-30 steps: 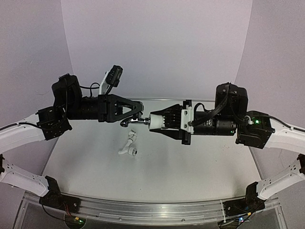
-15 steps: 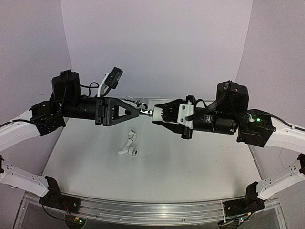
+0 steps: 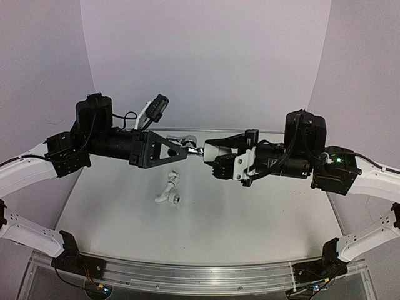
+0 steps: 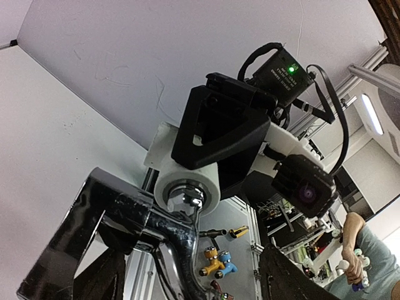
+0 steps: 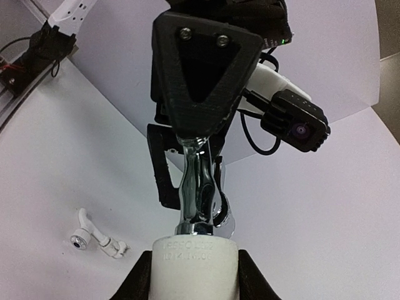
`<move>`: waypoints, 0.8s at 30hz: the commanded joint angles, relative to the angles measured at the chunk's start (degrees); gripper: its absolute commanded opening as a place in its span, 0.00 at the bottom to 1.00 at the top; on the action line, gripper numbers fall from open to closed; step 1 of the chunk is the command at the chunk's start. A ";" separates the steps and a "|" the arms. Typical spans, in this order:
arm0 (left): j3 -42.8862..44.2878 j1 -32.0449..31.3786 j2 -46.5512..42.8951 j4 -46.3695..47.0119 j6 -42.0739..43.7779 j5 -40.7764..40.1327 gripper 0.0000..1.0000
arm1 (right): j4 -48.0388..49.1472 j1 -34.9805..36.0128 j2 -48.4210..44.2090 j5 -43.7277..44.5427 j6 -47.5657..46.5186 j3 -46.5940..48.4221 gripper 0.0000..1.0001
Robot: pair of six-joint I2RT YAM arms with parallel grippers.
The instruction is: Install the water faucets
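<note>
A chrome faucet (image 3: 187, 144) hangs in mid-air between my two grippers, above the back of the table. My left gripper (image 3: 183, 150) is opening around its body; in the left wrist view the faucet (image 4: 165, 228) crosses between my fingers (image 4: 103, 278). My right gripper (image 3: 209, 155) is shut on a white cylindrical fitting (image 5: 196, 262), and the faucet's (image 5: 199, 187) end sits in that fitting's mouth. The fitting also shows in the left wrist view (image 4: 187, 186). A second, white plastic faucet (image 3: 167, 192) lies loose on the table below, also in the right wrist view (image 5: 94, 237).
The white table (image 3: 250, 219) has a metal rail (image 3: 200, 275) along its near edge and purple walls around it. In the left wrist view, small yellow and blue faucets (image 4: 219, 262) show beyond the table, off to the side.
Both grippers have kept the joined faucet and fitting at about the same height. My right wrist has rolled, turning the fitting on the faucet. The white faucet on the table has not moved.
</note>
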 commanded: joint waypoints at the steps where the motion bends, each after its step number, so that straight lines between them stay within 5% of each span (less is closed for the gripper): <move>1: 2.50 -0.04 0.89 7.28 -5.26 0.85 0.74 | 6.09 0.19 -1.80 -0.23 -11.25 -1.90 0.00; 8: 4.21 -0.04 3.77 7.26 -8.11 0.39 0.73 | 11.80 0.64 -2.62 1.28 -22.35 -7.10 0.00; 24: 2.66 -0.04 4.24 10.80 -6.85 1.63 0.49 | 14.84 0.73 -2.44 3.19 -25.19 -8.26 0.00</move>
